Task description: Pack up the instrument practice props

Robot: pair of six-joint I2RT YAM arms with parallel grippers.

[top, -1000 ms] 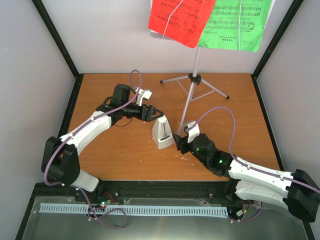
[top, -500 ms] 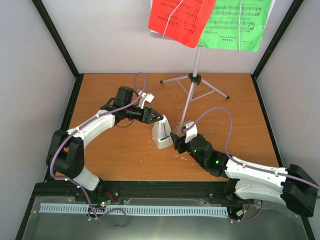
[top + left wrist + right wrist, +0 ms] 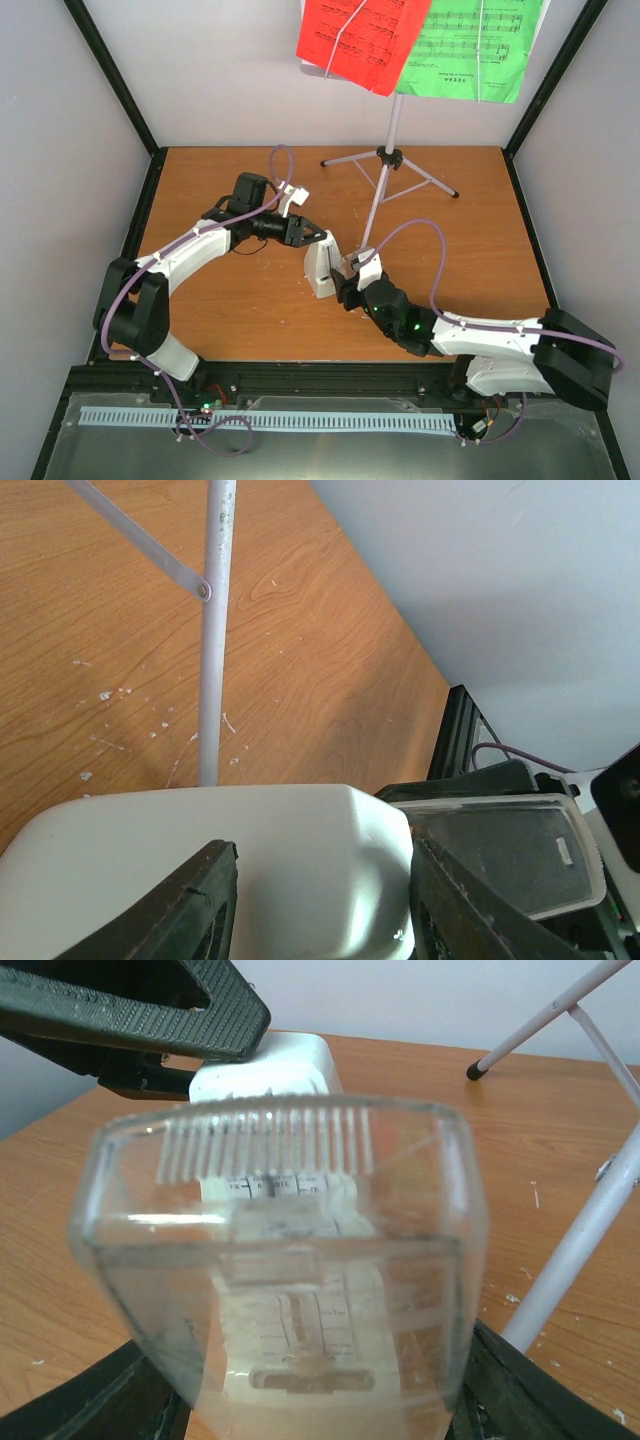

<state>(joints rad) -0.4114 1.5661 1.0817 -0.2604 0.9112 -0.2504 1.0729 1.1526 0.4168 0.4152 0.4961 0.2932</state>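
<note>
from above, the white perforated music stand on its thin silver tripod [image 3: 388, 157] stands upright at the back of the brown wooden table [image 3: 220, 300]. the red sheet-music page [image 3: 360, 40] and the green sheet-music page [image 3: 480, 45] lie side by side on its desk. the small white pyramid-shaped metronome [image 3: 320, 268] stands mid-table, near the tripod's front leg. the left gripper [image 3: 313, 238] is at its top and the right gripper [image 3: 348, 282] is just beside its other face.

from the left wrist, the two black fingers [image 3: 190, 910] sit narrow, pinching the metronome's white body between them. a clear plastic cover [image 3: 500, 852] is just beyond it.

from the right wrist, the right gripper holds that clear plastic cover between its fingers, and the metronome's scale shows through it.
</note>
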